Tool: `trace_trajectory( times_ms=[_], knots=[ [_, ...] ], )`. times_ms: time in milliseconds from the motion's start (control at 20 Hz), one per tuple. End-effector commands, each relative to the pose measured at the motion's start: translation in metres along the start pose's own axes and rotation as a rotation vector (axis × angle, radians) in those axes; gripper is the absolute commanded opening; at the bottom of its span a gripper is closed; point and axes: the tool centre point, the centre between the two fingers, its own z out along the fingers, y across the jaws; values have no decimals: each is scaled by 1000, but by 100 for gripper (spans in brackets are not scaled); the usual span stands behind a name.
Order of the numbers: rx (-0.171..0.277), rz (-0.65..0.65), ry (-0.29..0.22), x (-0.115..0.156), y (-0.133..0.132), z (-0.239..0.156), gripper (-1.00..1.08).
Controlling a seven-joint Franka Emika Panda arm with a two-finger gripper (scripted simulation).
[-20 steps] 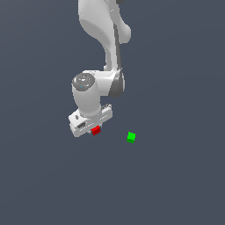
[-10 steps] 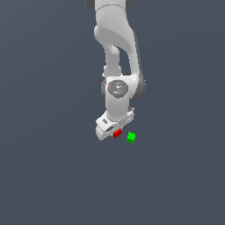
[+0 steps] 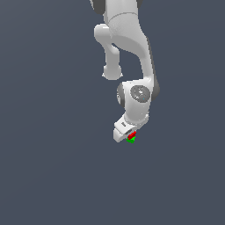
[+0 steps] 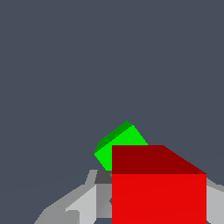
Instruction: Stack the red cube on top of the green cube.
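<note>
You see the arm [image 3: 132,52] reaching down over a plain grey floor [image 3: 52,167]. At its end, the gripper [image 3: 130,134] pinches the red cube [image 3: 131,135] between its fingers [image 4: 87,201]. The red cube sits in the jaws, directly above the green cube [image 3: 130,140]. In the wrist view, the red cube [image 4: 158,186] fills the foreground and covers part of the green cube [image 4: 119,144] below it. You cannot tell whether the two cubes touch.
</note>
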Motion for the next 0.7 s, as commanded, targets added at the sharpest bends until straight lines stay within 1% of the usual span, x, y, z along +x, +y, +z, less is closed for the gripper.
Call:
trace_trajectory(
  times_ms=[0, 150, 200, 650],
  knots=[
    [-1, 2, 1, 6, -5, 2, -100],
    [-1, 2, 1, 8, -7, 2, -100],
    [-1, 2, 1, 8, -7, 2, 100],
    [-1, 2, 1, 8, -7, 2, 100]
  ],
)
